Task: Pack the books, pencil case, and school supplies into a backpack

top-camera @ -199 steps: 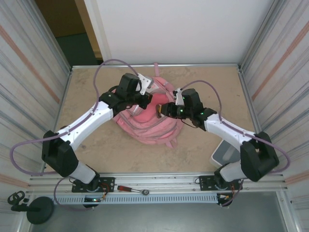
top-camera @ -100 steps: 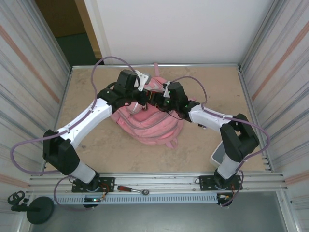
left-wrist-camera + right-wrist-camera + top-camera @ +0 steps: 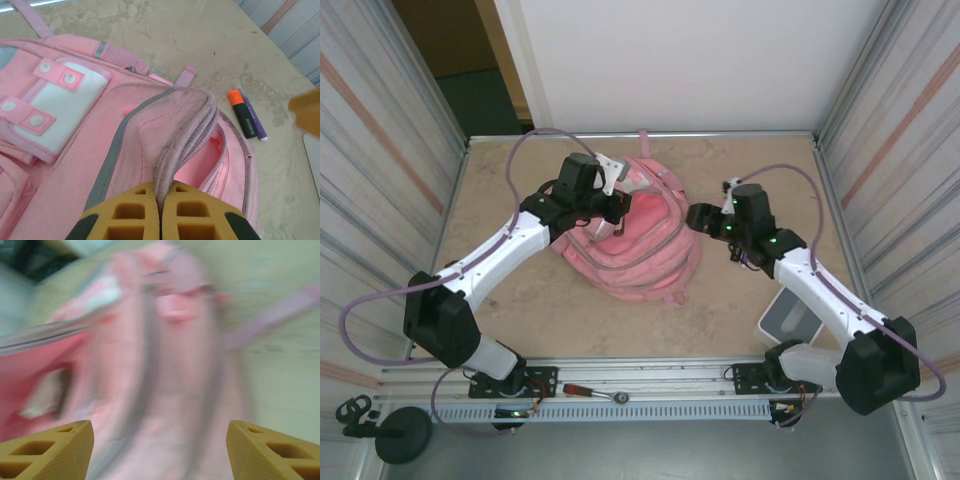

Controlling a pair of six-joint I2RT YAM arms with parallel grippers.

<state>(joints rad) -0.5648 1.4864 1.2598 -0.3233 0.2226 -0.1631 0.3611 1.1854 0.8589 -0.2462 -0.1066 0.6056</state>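
The pink backpack (image 3: pixel 640 250) lies mid-table with its main zip mouth gaping. My left gripper (image 3: pixel 621 212) is shut on the grey-pink zip edge (image 3: pixel 182 130) and holds that lip up, the yellow pads (image 3: pixel 125 215) pressed together on the fabric. My right gripper (image 3: pixel 698 217) hovers just off the bag's right side, open and empty; its view is blurred, with the backpack (image 3: pixel 165 340) ahead between the wide-apart fingers (image 3: pixel 50 450). On the table to the right of the bag lie school supplies: an orange-capped black marker (image 3: pixel 241 112) and a purple pen (image 3: pixel 254 122). The books and pencil case are out of view.
A white bin (image 3: pixel 788 318) stands at the near right by the right arm's base. A red-handled tool (image 3: pixel 590 390) lies on the front rail. Striped walls close in both sides. Bare tabletop (image 3: pixel 510 300) lies to the near left.
My right gripper reached to the backpack's mouth with something dark in it, then pulled back to the right and opened, now empty. The left gripper kept its hold on the zip edge.
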